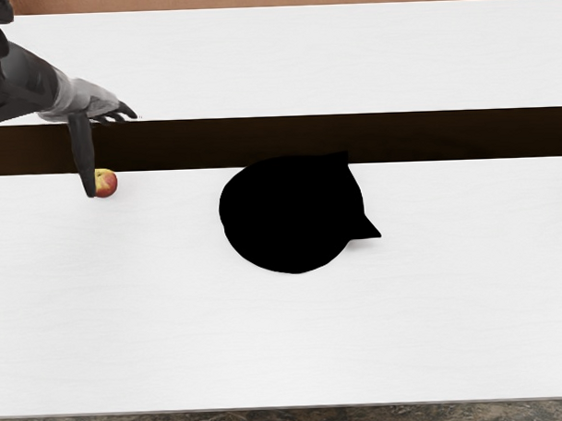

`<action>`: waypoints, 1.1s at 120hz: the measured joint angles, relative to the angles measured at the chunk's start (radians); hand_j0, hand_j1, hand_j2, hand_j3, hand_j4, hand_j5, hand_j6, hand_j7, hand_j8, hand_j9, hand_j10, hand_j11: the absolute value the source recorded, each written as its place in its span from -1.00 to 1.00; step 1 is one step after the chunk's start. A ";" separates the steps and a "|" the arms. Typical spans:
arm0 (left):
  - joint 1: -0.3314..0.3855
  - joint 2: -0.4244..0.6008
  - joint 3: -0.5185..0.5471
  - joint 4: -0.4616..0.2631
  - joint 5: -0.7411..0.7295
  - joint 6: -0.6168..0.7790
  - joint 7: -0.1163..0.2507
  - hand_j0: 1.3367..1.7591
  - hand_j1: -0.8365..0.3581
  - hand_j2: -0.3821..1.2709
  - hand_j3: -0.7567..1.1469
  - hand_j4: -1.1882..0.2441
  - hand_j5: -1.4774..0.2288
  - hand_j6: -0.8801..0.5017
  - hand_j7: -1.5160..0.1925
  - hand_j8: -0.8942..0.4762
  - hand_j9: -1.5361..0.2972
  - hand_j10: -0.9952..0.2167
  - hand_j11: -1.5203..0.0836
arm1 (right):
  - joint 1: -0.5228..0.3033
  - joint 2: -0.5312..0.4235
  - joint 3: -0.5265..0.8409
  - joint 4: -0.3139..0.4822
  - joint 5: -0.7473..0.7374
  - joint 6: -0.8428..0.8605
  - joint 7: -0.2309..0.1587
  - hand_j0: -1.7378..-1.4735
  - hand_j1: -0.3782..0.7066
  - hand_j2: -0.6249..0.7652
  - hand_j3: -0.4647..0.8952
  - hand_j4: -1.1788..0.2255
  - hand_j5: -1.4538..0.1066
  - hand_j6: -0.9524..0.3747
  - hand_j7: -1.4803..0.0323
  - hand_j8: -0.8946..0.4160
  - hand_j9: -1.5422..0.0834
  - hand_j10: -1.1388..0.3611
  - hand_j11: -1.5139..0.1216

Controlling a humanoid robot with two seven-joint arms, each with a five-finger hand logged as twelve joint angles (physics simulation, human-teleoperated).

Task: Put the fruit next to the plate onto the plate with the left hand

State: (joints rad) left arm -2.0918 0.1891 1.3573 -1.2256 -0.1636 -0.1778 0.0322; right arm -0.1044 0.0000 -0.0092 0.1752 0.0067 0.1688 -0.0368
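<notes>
The table (359,337) is matt white with a faint grain; the plate (290,215) is dull, flat black. At upper left, the left hand (85,108) has a smooth, hard grey shell, and the fruit (106,182) a smooth red-yellow skin.

The left arm (13,81) has a glossy dark grey forearm shell. A light grey wrist section (74,96) joins the left hand (97,111), whose slim fingers (81,153) are dark grey.

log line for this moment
left hand open, one of its fingers beside fruit | fruit on table, left of plate | right hand not in view
</notes>
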 joint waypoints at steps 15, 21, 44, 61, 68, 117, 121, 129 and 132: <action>0.108 -0.042 -0.006 -0.061 -0.009 0.318 0.092 0.52 0.95 -0.53 -0.20 0.64 0.71 0.25 0.75 0.28 0.65 0.62 0.87 | 0.000 0.000 0.000 0.000 0.000 0.000 0.000 -0.40 -0.92 -0.10 -0.32 0.66 0.84 0.42 0.94 0.35 0.88 0.50 0.83; 0.137 -0.042 -0.008 -0.070 -0.007 0.386 0.111 0.52 0.95 -0.53 -0.20 0.64 0.71 0.25 0.75 0.28 0.65 0.62 0.87 | 0.000 0.000 0.000 0.000 0.000 0.000 0.000 -0.40 -0.92 -0.10 -0.32 0.66 0.84 0.42 0.94 0.35 0.88 0.50 0.83; 0.239 -0.066 -0.046 -0.066 -0.004 0.516 0.130 0.52 0.94 -0.53 -0.20 0.62 0.69 0.24 0.74 0.27 0.64 0.60 0.86 | 0.000 0.000 0.000 0.000 0.000 0.000 0.000 -0.40 -0.92 -0.10 -0.32 0.66 0.84 0.42 0.94 0.35 0.88 0.50 0.83; 0.322 -0.081 -0.070 0.001 -0.006 0.576 0.133 0.52 0.92 -0.53 -0.20 0.61 0.68 0.22 0.72 0.26 0.63 0.59 0.84 | 0.000 0.000 0.000 0.000 0.000 0.000 0.000 -0.40 -0.92 -0.10 -0.32 0.66 0.84 0.42 0.94 0.35 0.88 0.50 0.83; 0.339 -0.070 -0.074 0.046 -0.010 0.579 0.133 0.52 0.92 -0.53 -0.20 0.61 0.68 0.22 0.72 0.25 0.63 0.58 0.84 | 0.000 0.000 0.000 0.000 0.001 0.000 0.000 -0.40 -0.92 -0.10 -0.32 0.66 0.84 0.42 0.94 0.35 0.88 0.50 0.83; 0.456 -0.066 -0.093 0.297 -0.017 0.360 0.132 0.52 0.69 -0.50 -0.20 0.45 0.51 0.06 0.55 0.09 0.47 0.40 0.66 | 0.000 0.000 0.000 0.000 0.000 0.000 0.000 -0.40 -0.92 -0.10 -0.32 0.66 0.84 0.42 0.94 0.35 0.88 0.50 0.83; 0.456 -0.067 -0.093 0.306 -0.017 0.358 0.132 0.52 0.67 -0.50 -0.20 0.44 0.50 0.05 0.54 0.08 0.46 0.39 0.64 | 0.000 0.000 0.000 0.000 0.000 0.000 0.000 -0.40 -0.92 -0.10 -0.32 0.66 0.84 0.42 0.94 0.35 0.88 0.50 0.83; 0.474 -0.067 -0.093 0.321 -0.017 0.356 0.132 0.52 0.63 -0.49 -0.20 0.41 0.46 0.02 0.51 0.05 0.42 0.35 0.61 | 0.000 0.000 0.000 0.000 0.000 0.000 0.000 -0.40 -0.92 -0.10 -0.32 0.66 0.84 0.42 0.94 0.35 0.88 0.50 0.83; 0.481 -0.066 -0.093 0.327 -0.017 0.355 0.132 0.52 0.62 -0.49 -0.20 0.40 0.45 0.01 0.49 0.03 0.41 0.34 0.60 | 0.000 0.000 0.000 0.000 0.000 0.000 0.000 -0.40 -0.92 -0.10 -0.32 0.66 0.84 0.42 0.94 0.35 0.88 0.50 0.83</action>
State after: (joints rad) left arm -1.6108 0.1226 1.2646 -0.8983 -0.1810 0.1771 0.1641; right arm -0.1043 0.0000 -0.0092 0.1751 0.0066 0.1687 -0.0368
